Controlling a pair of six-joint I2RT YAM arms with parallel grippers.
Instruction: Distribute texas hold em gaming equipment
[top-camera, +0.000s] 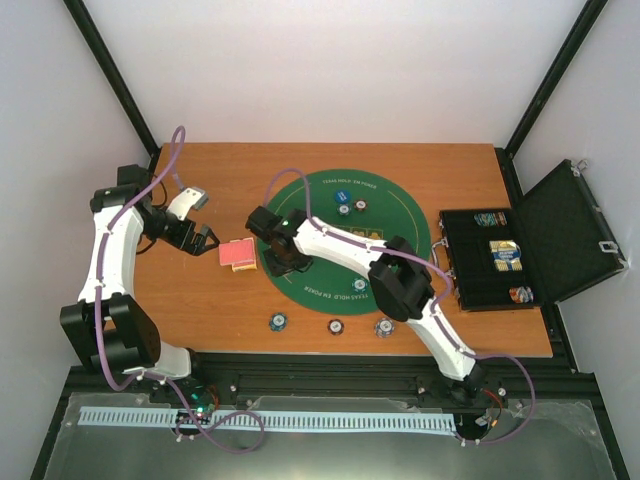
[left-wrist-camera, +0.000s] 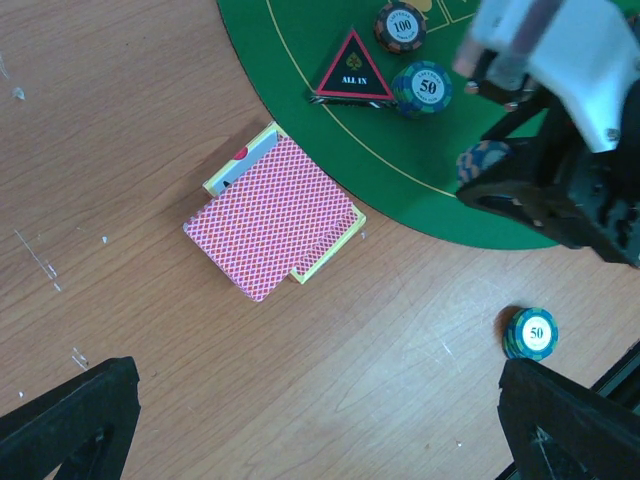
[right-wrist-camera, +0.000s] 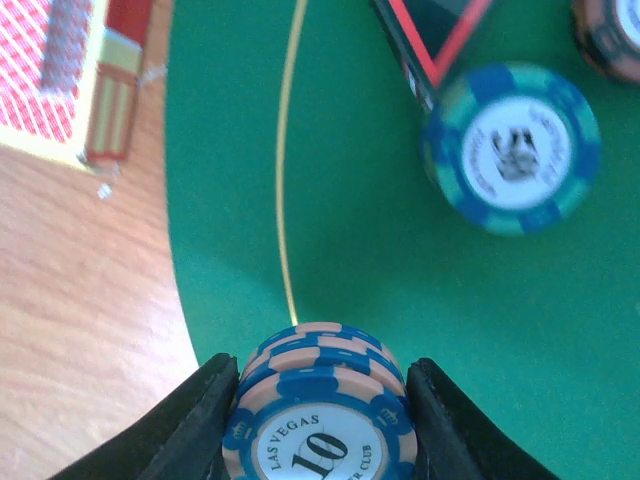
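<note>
The right arm stretches across the green mat to its 8 o'clock rim, right pincer clamped around a small chip stack. The left arm bends inward, left pincer gaping empty above red-backed cards on the desk.

You see only the top of the chip stack in the right gripper; the picture's bottom edge cuts off the rest. The triangular marker and an orange-rimmed chip run off the top edge, and the teal chip has blurred print. From above, that gripper hides the stack at the green mat's left edge, and the black case's contents are too small to tell.
</note>
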